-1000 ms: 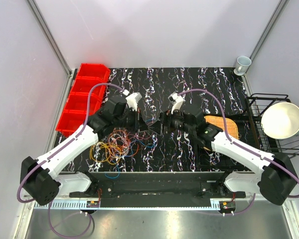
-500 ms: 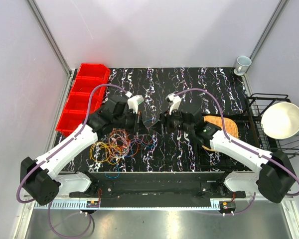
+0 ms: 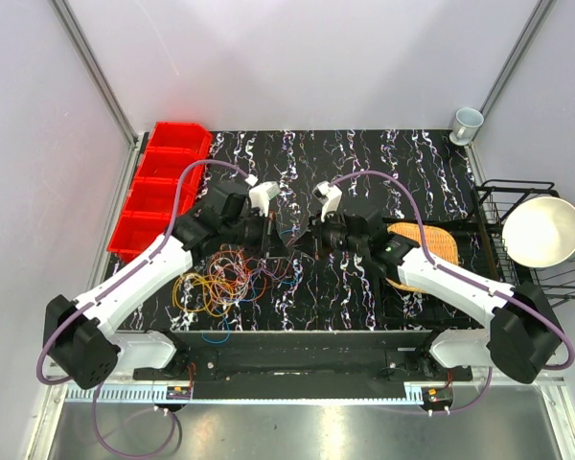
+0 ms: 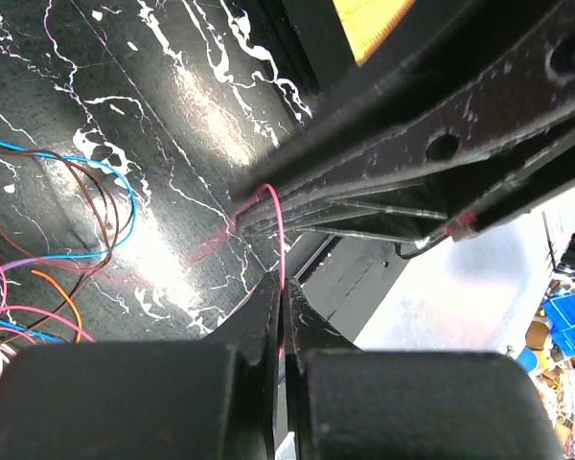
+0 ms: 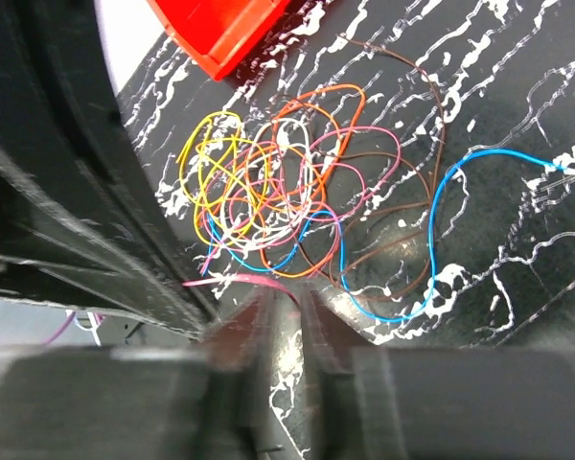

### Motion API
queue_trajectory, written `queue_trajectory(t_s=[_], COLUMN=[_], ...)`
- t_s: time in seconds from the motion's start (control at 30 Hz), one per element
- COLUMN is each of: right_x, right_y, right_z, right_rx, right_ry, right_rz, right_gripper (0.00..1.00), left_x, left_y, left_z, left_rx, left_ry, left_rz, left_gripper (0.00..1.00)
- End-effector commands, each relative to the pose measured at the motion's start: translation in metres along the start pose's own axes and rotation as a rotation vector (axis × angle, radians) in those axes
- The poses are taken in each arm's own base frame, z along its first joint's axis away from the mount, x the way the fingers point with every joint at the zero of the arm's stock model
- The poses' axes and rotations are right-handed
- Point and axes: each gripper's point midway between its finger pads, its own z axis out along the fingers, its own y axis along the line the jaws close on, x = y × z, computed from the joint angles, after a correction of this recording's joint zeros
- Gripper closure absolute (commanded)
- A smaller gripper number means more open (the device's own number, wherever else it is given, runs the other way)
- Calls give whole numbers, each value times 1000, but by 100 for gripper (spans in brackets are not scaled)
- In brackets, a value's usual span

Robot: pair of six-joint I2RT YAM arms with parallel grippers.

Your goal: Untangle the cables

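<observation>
Now the right gripper (image 5: 286,302) has narrowed at the pink wire (image 4: 279,222) clenched in the left gripper (image 4: 281,287); its grip unclear, a freeing pull nears.

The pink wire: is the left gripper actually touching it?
Touching. The left wrist view shows the pink wire running down into the left gripper, pinched between its closed fingers with no gap.
</observation>
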Motion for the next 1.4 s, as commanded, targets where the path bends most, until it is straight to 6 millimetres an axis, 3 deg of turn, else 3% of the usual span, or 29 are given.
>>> queue_trajectory(t_s=[0.0,0.07,0.1,0.13,0.2,0.4,0.57,0.73,1.07,1.37], right_x=[-30,-34,-38,-45,-58,-120,-139,-165,-173,-175], right_y=[24,24,24,25,24,45,48,65,73,76], right_z=[-5,-7,-9,-17,-28,-78,-92,-105,-101,-105], right_rx=[-79,-69,-52,-36,16,94,152,129,100,96], right_ry=[-95,-113,-127,-147,-181,-317,-320,-363,-360,-369], right_rz=[-19,3,9,20,24,1,24,47,54,53], right_gripper=[100,100,100,100,100,100,100,100,100,100], left_x=[-24,-26,-29,-30,-35,-48,-47,-42,-33,-27], left_y=[-19,-20,-15,-11,1,13,12,12,9,12], left_z=[-1,-1,-2,-3,-12,-52,-80,-86,-57,-18], left_rx=[67,65,33,12,-69,-195,-202,-186,-147,-201], left_ry=[-66,-78,-99,-115,-185,-398,-546,-603,-610,-544], left_rz=[37,29,26,23,20,49,84,107,134,147], left_gripper=[100,95,64,47,2,1,1,1,1,20])
